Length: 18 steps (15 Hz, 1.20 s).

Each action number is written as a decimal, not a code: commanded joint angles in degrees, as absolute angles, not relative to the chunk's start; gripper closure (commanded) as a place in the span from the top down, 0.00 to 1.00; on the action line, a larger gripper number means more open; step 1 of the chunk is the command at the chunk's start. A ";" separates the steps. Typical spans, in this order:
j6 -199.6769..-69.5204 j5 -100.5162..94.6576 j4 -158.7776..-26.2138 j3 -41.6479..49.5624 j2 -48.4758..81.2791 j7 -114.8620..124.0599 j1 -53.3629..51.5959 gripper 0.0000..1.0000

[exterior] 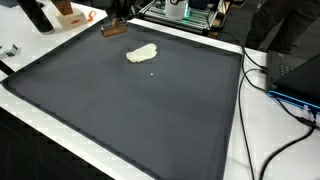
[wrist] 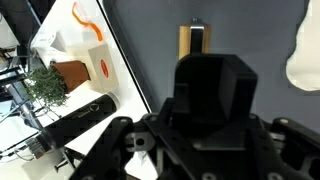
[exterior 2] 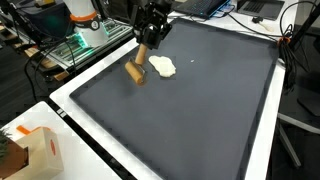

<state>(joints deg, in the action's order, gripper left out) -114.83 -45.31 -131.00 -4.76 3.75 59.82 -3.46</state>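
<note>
Tan wooden roller is held above the dark grey mat point(exterior 2: 200, 110), just beside the cream crumpled lump point(exterior 2: 162, 67); your black gripper point(exterior 2: 148, 42) holds it by the handle, jaw opening unreadable, so holding stage by my judgement, and next calls for a square descent onto the lump.

One wooden roller with a handle: light brown, plain, held above the dark mat point(exterior 2: 200, 110), with its long axis diagonal in an exterior view. It sits just below the gripper point(exterior 2: 150, 46), slightly ahead of it, held by its handle. In the wrist view it stands lengthwise straight ahead of the gripper body. One white lump point(exterior 2: 162, 67): soft, flattish, crumpled, just beside the roller and off to the gripper's side.
</note>
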 commanded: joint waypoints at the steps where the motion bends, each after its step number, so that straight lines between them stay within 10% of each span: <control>1: -111.67 -47.50 -130.20 -4.70 5.58 63.85 -5.12 0.24; 18: -112.02 -46.98 -127.99 -4.40 10.33 63.85 -6.88 0.24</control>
<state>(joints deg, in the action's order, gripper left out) -112.72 -45.74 -128.77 -4.74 9.76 64.33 -6.15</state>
